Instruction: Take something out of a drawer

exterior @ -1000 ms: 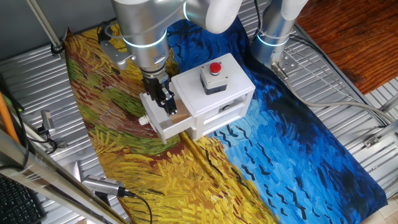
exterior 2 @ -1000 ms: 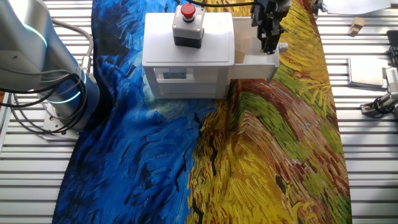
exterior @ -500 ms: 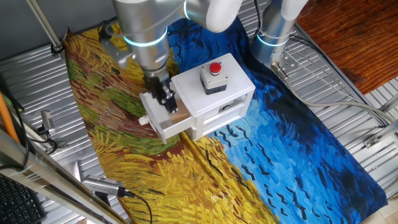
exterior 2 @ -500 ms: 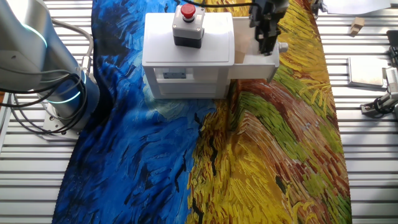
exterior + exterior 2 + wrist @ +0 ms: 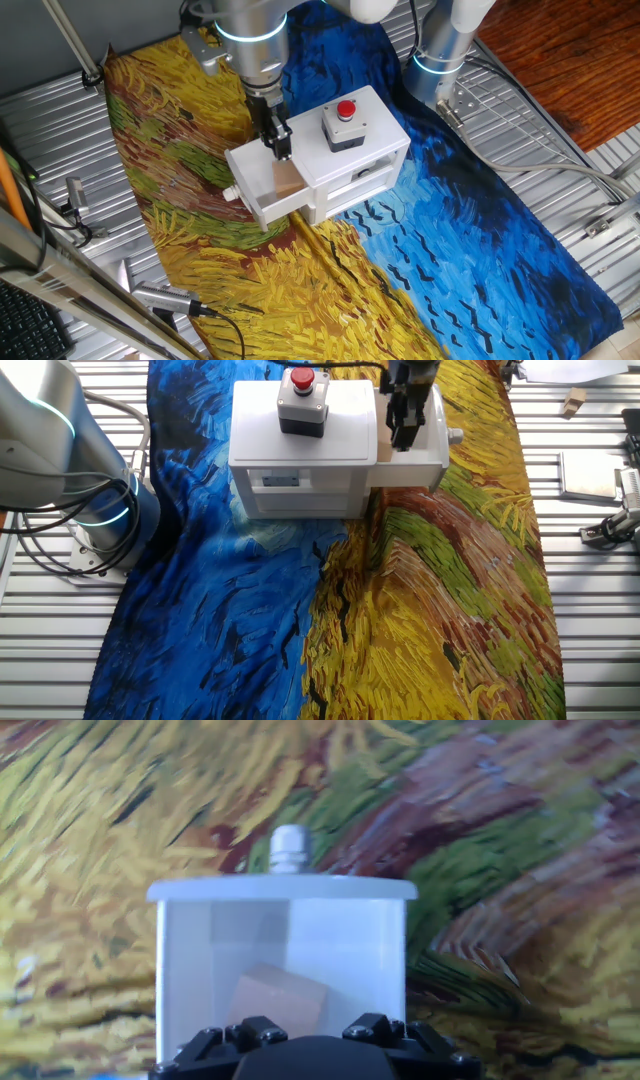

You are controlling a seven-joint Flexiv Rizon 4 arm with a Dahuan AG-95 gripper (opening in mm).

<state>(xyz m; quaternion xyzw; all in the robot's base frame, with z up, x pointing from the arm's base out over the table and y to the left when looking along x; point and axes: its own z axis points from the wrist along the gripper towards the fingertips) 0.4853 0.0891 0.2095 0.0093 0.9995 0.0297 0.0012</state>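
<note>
The drawer (image 5: 262, 190) stood pulled out of the white box (image 5: 345, 150), its knob (image 5: 287, 848) pointing toward 12 o'clock in the hand view. The tan block (image 5: 288, 181) lay inside it, tucked into the inner end against the box face, at about 6 o'clock of the tray in the hand view (image 5: 276, 1001). The gripper (image 5: 279, 143) hung above the tray's inner end, over or just beside the block; its fingers stood partly open and empty.

The likeliest trouble looked to be the block's position. It sat hard by the box front, so a finger descending on the 6 o'clock side might have struck the box's top edge or wedged between block and box. Fingers that were too narrow would have landed on top of the block and pushed it instead of straddling it. A skewed pinch on the tilted-looking block could have let it twist out.

Room was tight sideways: the tray walls (image 5: 160, 970) hemmed the block at 9 and 3 o'clock. Toward the knob the tray floor lay bare, offering space to slide or approach. Above, nothing obstructed a straight lift, and the red push button (image 5: 346, 110) stood well apart on the box top.
</note>
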